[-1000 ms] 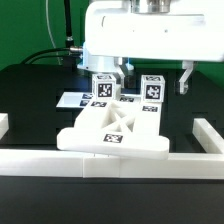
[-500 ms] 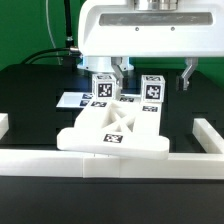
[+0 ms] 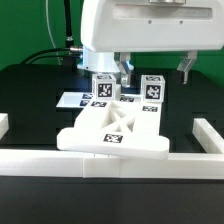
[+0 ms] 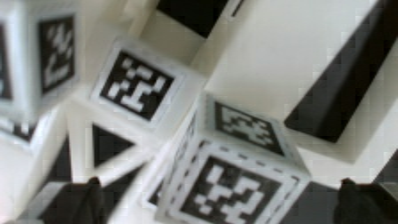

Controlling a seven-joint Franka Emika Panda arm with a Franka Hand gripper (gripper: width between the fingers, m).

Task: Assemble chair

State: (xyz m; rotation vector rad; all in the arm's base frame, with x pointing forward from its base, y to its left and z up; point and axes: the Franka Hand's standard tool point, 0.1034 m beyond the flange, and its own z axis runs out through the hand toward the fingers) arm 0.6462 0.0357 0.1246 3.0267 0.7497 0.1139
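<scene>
The chair (image 3: pixel 115 128) lies on the black table, a flat white cross-braced piece with a tag on its front. Two tagged blocky legs stand up at its back, one on the exterior view's left (image 3: pixel 103 88) and one on the right (image 3: pixel 152 88). My gripper (image 3: pixel 156 70) hangs open just above them, its fingers either side of the right leg and not touching it. In the wrist view a tagged leg (image 4: pixel 228 165) sits between my open gripper's (image 4: pixel 217 204) dark fingertips (image 4: pixel 79 200), and another tagged leg (image 4: pixel 139 85) is beside it.
A long white border rail (image 3: pixel 110 164) runs along the front, with short rail ends at the exterior view's left (image 3: pixel 4 124) and right (image 3: pixel 208 133). The marker board (image 3: pixel 72 101) lies flat behind the chair. Cables hang at the back.
The gripper has risen slightly above the two legs. The chair parts have not moved.
</scene>
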